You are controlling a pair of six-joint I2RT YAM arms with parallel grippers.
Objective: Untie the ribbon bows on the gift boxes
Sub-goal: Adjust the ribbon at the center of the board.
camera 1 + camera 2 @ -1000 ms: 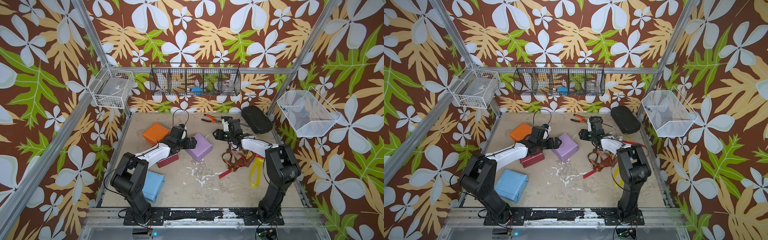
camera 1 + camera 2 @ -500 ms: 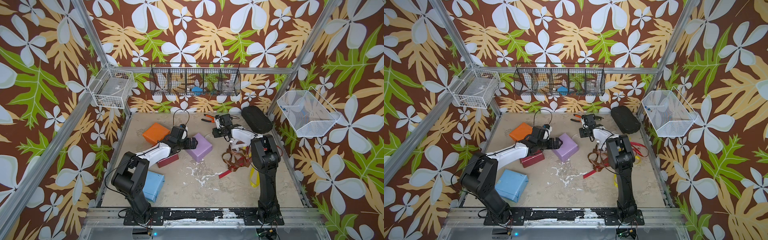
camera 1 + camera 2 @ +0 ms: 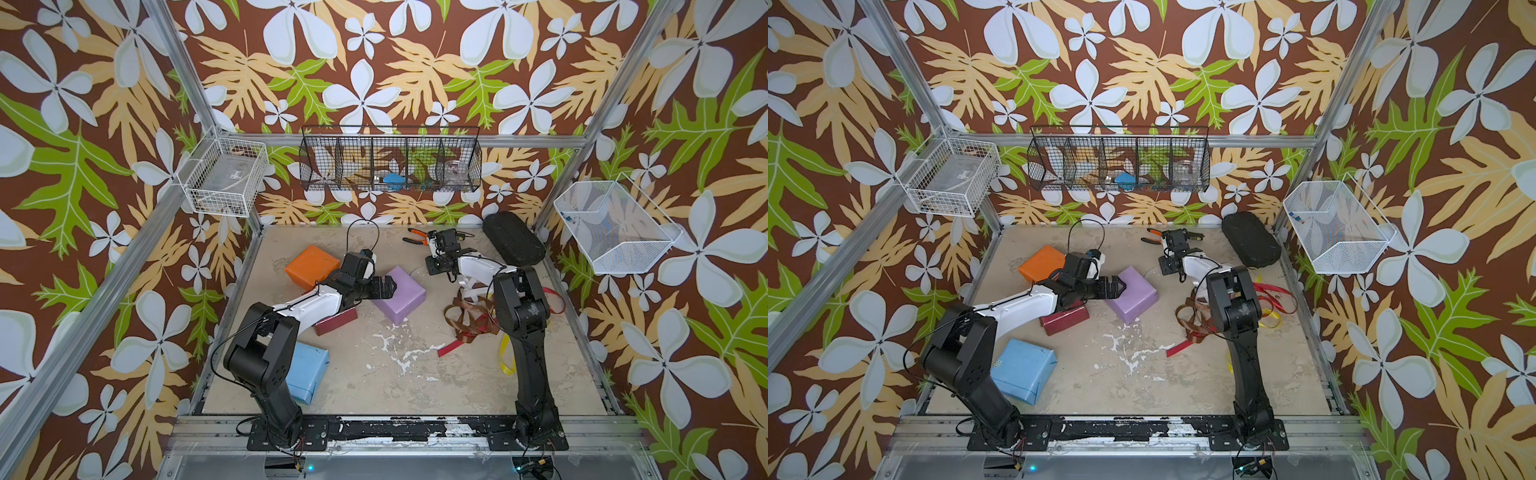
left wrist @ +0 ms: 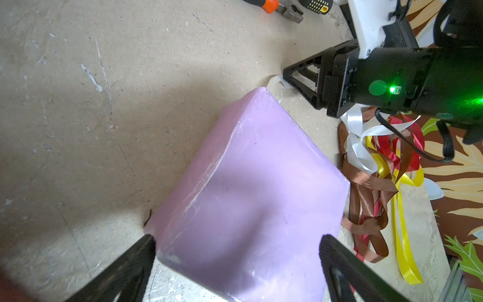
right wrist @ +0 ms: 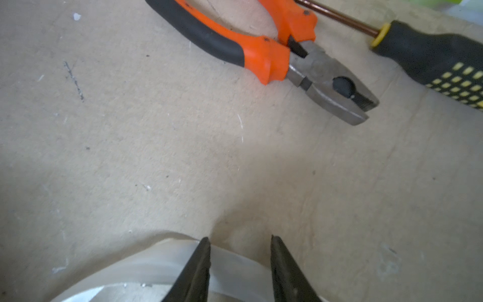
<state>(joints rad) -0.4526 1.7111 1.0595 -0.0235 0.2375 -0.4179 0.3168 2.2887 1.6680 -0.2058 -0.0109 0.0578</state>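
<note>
Top views, gift boxes: the lilac box (image 3: 401, 297) lies in the middle of the table (image 3: 374, 382). The orange box (image 3: 311, 266) is behind the left arm. The dark red box (image 3: 338, 321) is partly under that arm. The light blue box (image 3: 309, 372) is partly hidden by the same arm.
Top views, ribbons: the brown ribbon (image 3: 461, 318), red ribbon (image 3: 453, 345), yellow ribbon (image 3: 506, 361) and white ribbon (image 3: 469, 289) lie loose in one heap, just right of the lilac box. The right arm covers the middle of the heap.
Top views, left gripper (image 3: 390, 286): it is at the lilac box's left edge, with jaws spread wide.
Top views, right gripper (image 3: 432, 268): it is low over the table, between the lilac box and the pliers (image 3: 417, 241). Its jaws are too small to read here.
Top views, black case (image 3: 513, 239): it is in the rear right corner.
Left wrist view, lilac box (image 4: 256, 196): it fills the centre, and its near side is cut off by the frame.
Left wrist view, left gripper (image 4: 236, 239): the jaws are released. One finger is at the box's corner, the other is over its top. Contact cannot be told.
Left wrist view, right gripper (image 4: 287, 72): it is seen from the side. One finger hides the other.
Left wrist view, heap: the four ribbons are tangled, partly behind the right arm.
Right wrist view, right gripper (image 5: 239, 239): the tips stand partly apart, with the white ribbon showing between them.
Right wrist view, white ribbon (image 5: 156, 264): a blurred curved band passes under one finger into the gap. I cannot tell whether it is touched.
Right wrist view, tools: the pliers' handles and the screwdriver (image 5: 431, 52) are cut off by the frame.
</note>
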